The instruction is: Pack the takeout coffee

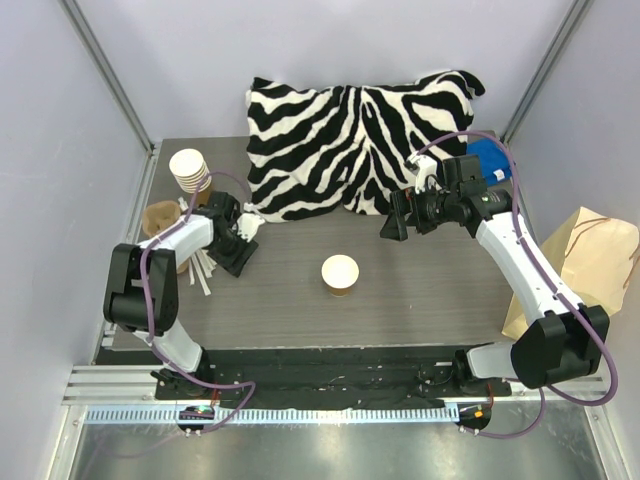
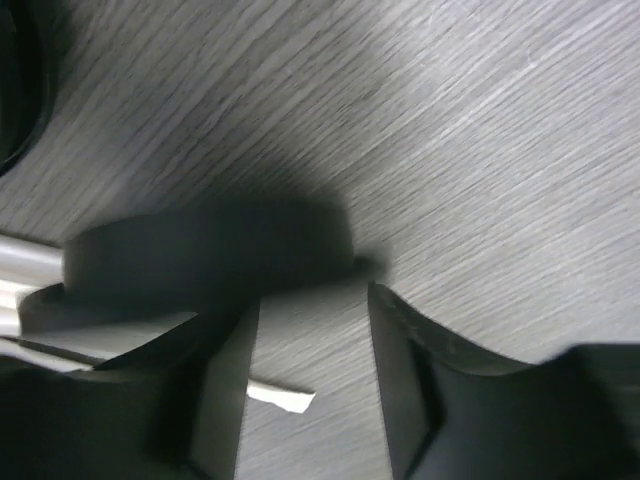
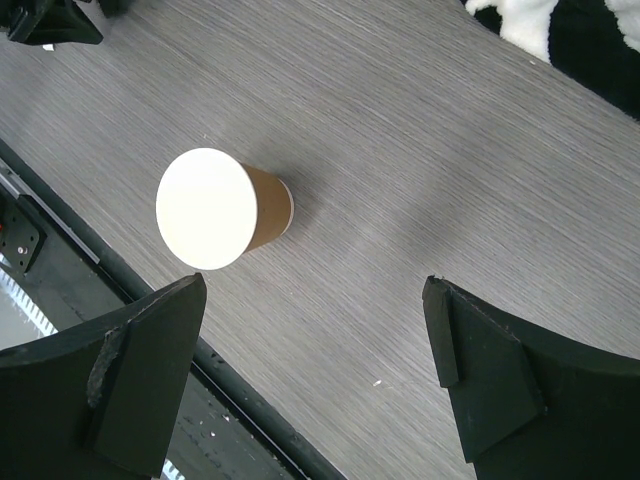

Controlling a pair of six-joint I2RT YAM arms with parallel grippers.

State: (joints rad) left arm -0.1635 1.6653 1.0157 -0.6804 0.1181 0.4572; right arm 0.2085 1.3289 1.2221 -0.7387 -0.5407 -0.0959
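The coffee cup [image 1: 340, 275] [image 3: 225, 210], kraft brown with its white mouth upward, stood upright near the middle of the tabletop [image 1: 430, 300], well apart from both claws. The right claw [image 1: 393, 228] [image 3: 315, 290] hung above and behind it, jaws spread wide and holding nothing. The left claw [image 1: 240, 250] [image 2: 312, 300] sat low at the left, jaws parted over bare surface. A black lid [image 2: 200, 250] lay just beyond one finger, and whether they touched could not be told. The tabletop was grey wood grain, enclosed by pale walls [image 1: 60, 200]. A zebra-striped cushion [image 1: 350, 140] lay at the back, a stack of cups [image 1: 188, 168] stood at the far left, and a paper bag [image 1: 590, 260] stood off the right edge. Both arms reached forward with elbows bent, wrists turned inward toward the middle.
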